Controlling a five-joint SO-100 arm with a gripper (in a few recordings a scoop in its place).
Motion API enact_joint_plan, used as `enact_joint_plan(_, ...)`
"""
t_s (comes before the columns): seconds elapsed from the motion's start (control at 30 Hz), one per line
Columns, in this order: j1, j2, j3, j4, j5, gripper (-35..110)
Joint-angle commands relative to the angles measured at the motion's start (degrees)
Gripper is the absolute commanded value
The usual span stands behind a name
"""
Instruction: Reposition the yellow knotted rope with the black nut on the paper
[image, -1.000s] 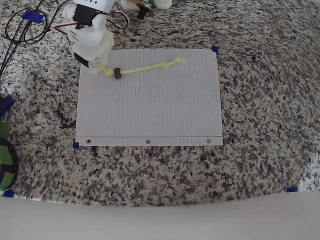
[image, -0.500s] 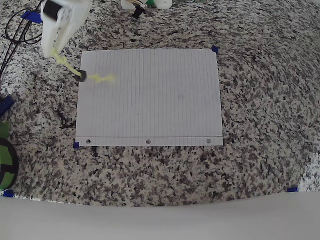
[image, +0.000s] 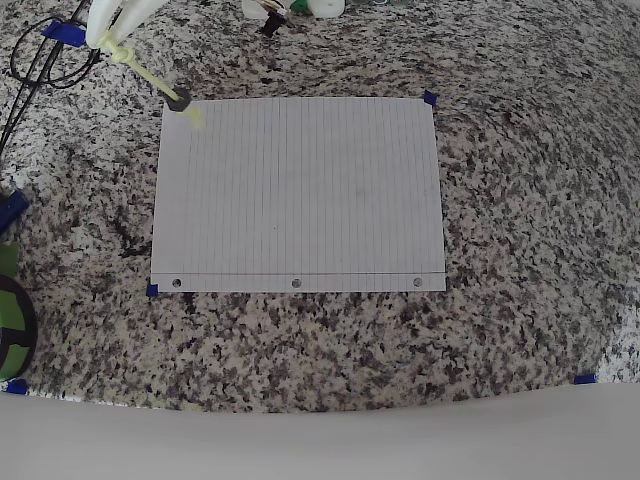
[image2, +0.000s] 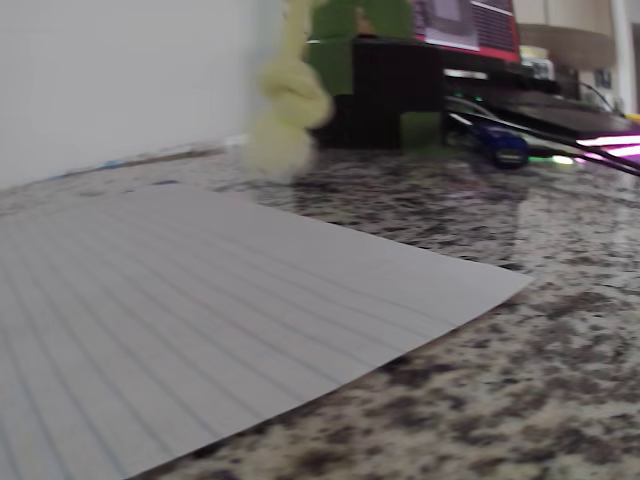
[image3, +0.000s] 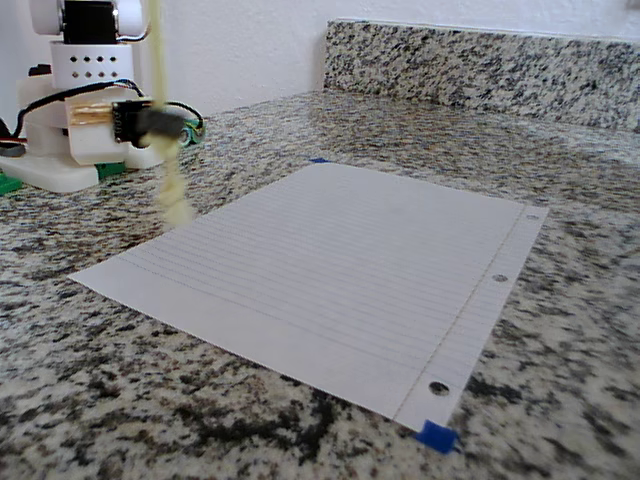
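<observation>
Overhead view lays out the large white lined paper sheet (image: 298, 190) flat on the speckled granite counter (image: 520, 200), with the white two-finger gripper (image: 113, 38) above its top-left corner, pinched narrow on the upper knot of the thin pale yellow knotted rope (image: 150, 76). The rope hangs clear, the small black ring nut (image: 179, 99) low on it, the bottom knot over the sheet's corner. To do this step well, I judge the arm should carry the dangling rope inward before lowering, slowly, so the swing settles. Fixed view shows what the overhead cannot: the lower knot (image3: 174, 205) hanging above the paper (image3: 330, 260), not touching. Wrist view shows that knot (image2: 285, 120) close up.
</observation>
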Motion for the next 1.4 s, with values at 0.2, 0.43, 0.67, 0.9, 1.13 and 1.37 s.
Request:
enact_joint_plan(0.2, 6.42, -13.10, 0.26, -6.24, 0.79, 0)
enact_joint_plan(0.43, 2.46, -8.79, 8.26, -9.32, 6.50, 0)
enact_joint_plan(0.67, -9.67, 4.75, 17.40, -9.32, 14.85, 0)
enact_joint_plan(0.9, -23.91, 17.40, 26.63, -5.80, 25.66, 0)
enact_joint_plan(1.13, -33.40, 22.24, 32.87, -2.02, 51.94, 0)
enact_joint_plan(1.37, -37.44, 26.46, 37.27, -0.44, 82.44, 0)
